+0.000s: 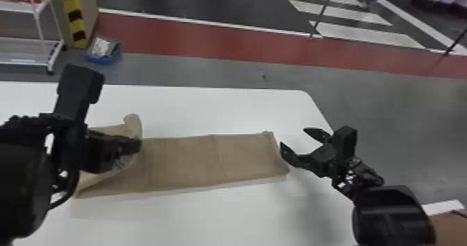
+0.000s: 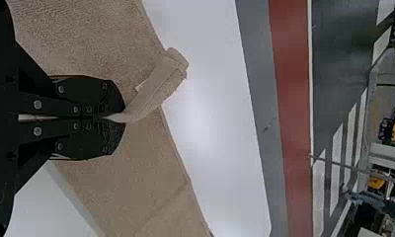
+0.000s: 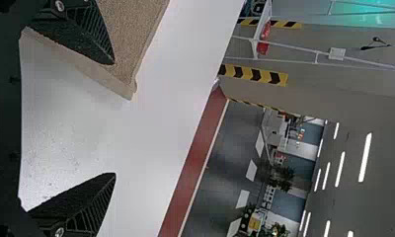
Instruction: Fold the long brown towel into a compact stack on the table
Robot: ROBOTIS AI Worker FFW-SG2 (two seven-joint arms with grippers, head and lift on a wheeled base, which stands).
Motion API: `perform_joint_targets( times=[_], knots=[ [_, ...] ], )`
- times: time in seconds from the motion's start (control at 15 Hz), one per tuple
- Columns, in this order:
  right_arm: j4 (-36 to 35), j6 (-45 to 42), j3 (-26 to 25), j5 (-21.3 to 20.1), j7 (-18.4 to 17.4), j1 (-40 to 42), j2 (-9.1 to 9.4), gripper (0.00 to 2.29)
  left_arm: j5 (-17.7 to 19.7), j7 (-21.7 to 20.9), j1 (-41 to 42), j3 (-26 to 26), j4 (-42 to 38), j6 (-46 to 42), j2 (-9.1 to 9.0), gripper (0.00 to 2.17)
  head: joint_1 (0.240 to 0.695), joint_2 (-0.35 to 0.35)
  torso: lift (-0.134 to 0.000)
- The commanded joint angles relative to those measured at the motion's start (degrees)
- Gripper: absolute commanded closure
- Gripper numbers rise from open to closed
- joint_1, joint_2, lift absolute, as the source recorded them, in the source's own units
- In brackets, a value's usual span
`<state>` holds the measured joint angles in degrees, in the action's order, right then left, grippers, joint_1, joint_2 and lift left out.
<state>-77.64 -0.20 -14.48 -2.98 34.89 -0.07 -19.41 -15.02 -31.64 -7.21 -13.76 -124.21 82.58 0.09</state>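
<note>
The brown towel [image 1: 184, 162] lies across the white table [image 1: 208, 104] as a long, flattish strip, with creases running across it and a thicker hem at its right end. At its left part the cloth is drawn up and turned over, its edge standing in a curled flap [image 1: 133, 123] beside the left gripper [image 1: 136, 146]. That hand is clenched on the towel. The right gripper [image 1: 293, 135] is released, its fingers spread near the towel's right end.

The head view gives the strip's run over the table, and a blue bin [image 1: 103, 56] on the floor beyond. The left wrist view gives the pinch itself — cloth coming out from between the two closed fingertips, its rolled end reaching past the strip's edge. The right wrist view gives the hemmed corner close up, with bright ceiling lights [image 3: 365, 157] in the room behind.
</note>
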Motion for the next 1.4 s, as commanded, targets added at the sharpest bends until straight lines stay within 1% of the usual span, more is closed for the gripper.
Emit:
perform_joint_targets(
  times=[0.0,0.13,0.33,0.4,0.47,0.53,0.6,0.73,0.87,0.93,1.0,1.07,1.2,1.27,1.33],
  knots=[
    [-0.1,0.2,0.1,0.0,0.0,0.0,0.16,0.07,2.5,3.1,-2.0,-4.6,1.7,0.0,-0.24,2.14,0.695,-0.32,-0.124],
    [0.0,0.2,0.0,0.0,0.0,0.0,0.16,0.07,3.8,5.7,-3.3,-7.7,2.8,-0.2,-0.24,2.14,0.695,-0.338,-0.124],
    [0.0,0.0,-0.3,0.1,0.0,-0.2,0.16,0.07,4.6,9.6,-4.2,-11.6,7.5,-3.0,-0.24,2.14,0.695,-0.35,-0.124],
    [0.0,0.0,-0.3,0.1,0.0,-0.2,0.16,0.07,4.6,11.2,-4.5,-13.0,9.6,-4.7,-0.24,1.99,0.695,-0.35,-0.124],
    [0.0,0.0,-0.3,0.1,0.0,-0.2,0.07,0.07,4.7,12.8,-4.5,-14.2,10.8,-8.1,-0.24,1.35,0.695,-0.35,-0.124],
    [0.0,0.0,-0.3,0.1,0.0,-0.3,0.07,0.07,4.7,13.4,-4.4,-15.3,12.0,-11.4,-0.24,0.23,0.695,-0.35,-0.124],
    [0.0,0.0,-0.3,0.1,0.0,-0.3,0.16,0.07,4.7,13.9,-4.3,-16.5,12.8,-12.3,-0.24,0.0,0.695,-0.35,-0.124],
    [-0.1,0.0,-0.3,0.1,0.0,-0.3,0.16,0.07,4.6,15.5,-4.3,-18.4,13.8,-13.4,-0.24,0.01,0.695,-0.35,-0.124],
    [-0.9,0.5,-0.2,0.2,0.1,-0.1,0.25,0.07,4.6,15.3,-3.9,-18.7,13.7,-13.4,-0.24,0.03,0.695,-0.35,-0.124],
    [-1.5,1.4,-0.4,0.7,0.2,0.2,0.34,0.07,4.6,15.2,-3.4,-18.6,13.4,-13.4,-0.24,0.03,0.695,-0.35,-0.124],
    [-3.0,4.6,-0.4,2.3,0.4,0.7,0.34,0.07,4.6,15.1,-2.8,-18.1,12.9,-13.4,-0.24,0.03,0.695,-0.35,-0.124],
    [-5.3,6.7,-0.5,3.3,0.5,1.7,0.34,0.07,4.6,14.8,-1.8,-16.8,11.8,-13.4,-0.24,0.03,0.695,-0.35,-0.124],
    [-11.5,10.0,-0.5,3.4,1.1,3.9,0.95,0.07,4.6,13.4,0.0,-13.3,9.5,-13.4,-0.24,0.03,0.695,-0.35,-0.124],
    [-15.4,14.9,-0.5,4.1,1.2,4.8,1.57,0.07,4.6,12.4,1.4,-10.6,7.9,-13.4,-0.24,0.03,0.695,-0.35,-0.124],
    [-19.0,21.1,-0.4,5.7,1.3,5.2,2.09,0.07,4.6,10.7,2.8,-7.5,6.7,-13.4,-0.24,0.03,0.695,-0.35,-0.124]
  ],
)
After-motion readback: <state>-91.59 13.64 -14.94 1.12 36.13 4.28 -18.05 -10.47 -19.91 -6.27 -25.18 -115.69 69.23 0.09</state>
